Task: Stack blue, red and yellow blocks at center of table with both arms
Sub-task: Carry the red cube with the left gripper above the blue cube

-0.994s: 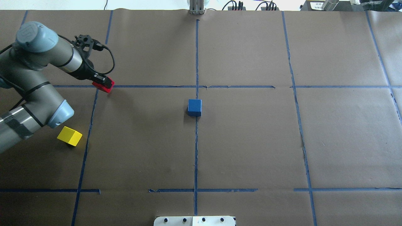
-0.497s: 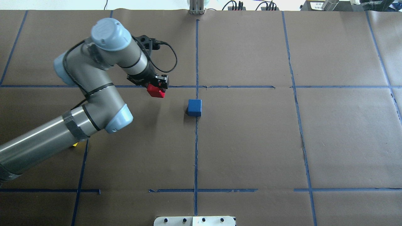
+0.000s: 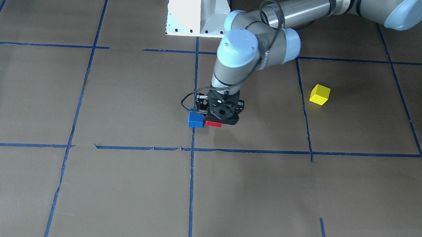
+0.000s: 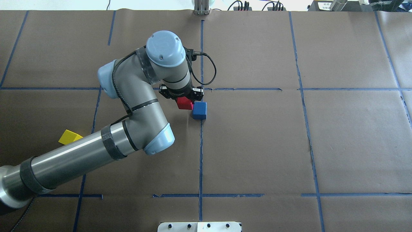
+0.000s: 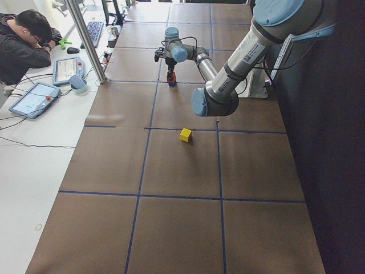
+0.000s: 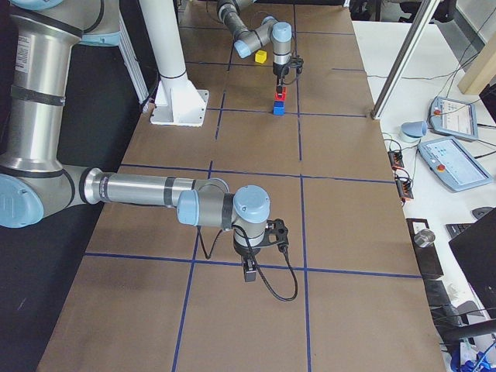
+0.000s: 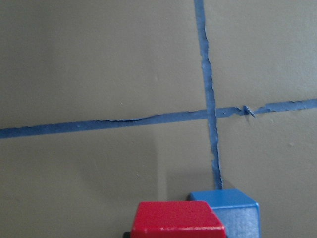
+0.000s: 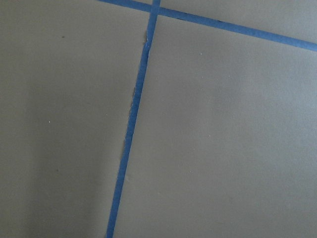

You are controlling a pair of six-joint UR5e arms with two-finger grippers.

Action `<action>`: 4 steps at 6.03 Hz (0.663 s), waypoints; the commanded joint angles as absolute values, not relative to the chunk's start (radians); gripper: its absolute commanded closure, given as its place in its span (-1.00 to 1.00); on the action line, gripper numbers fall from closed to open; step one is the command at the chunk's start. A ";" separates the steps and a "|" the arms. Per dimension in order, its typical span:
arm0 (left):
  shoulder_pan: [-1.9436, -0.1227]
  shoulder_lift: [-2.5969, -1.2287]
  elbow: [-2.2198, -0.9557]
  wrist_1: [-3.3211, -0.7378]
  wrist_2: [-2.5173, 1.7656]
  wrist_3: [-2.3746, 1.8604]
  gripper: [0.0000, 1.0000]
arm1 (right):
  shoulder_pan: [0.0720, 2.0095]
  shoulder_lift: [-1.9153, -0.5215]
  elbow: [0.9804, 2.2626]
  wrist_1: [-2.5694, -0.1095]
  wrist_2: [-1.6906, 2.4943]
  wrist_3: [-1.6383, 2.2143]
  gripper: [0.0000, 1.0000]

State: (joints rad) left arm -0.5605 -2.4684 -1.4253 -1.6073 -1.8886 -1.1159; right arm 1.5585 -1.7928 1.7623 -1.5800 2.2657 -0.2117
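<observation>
— Where was the red block [image 4: 184, 103]?

— Clamped between the fingers of the left gripper [image 3: 217, 119], just beside the blue block [image 4: 199, 110] on the robot's left of it, and not on top. Whether it touched the paper, I could not tell.

— And the blue block?

— It sat on the brown paper of the table [image 4: 257, 145] at the centre, on the middle tape line [image 4: 201, 154].

— The yellow block?

— The yellow block [image 3: 319, 94] lay well apart, farther to the robot's left. From overhead, the left arm [image 4: 80, 158] hid part of it.

— And the other arm?

— The right gripper [image 6: 249, 271] showed only in the side view. It pointed down over the paper near a tape line, well apart from all three blocks. I could not tell whether its fingers were apart or together. Its wrist camera gave only paper and tape.
</observation>
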 commanded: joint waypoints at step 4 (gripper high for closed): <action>-0.518 -2.499 -1.410 -1.600 -1.852 -1.151 0.43 | 1.559 -1.793 1.761 -1.580 2.266 -0.213 -0.99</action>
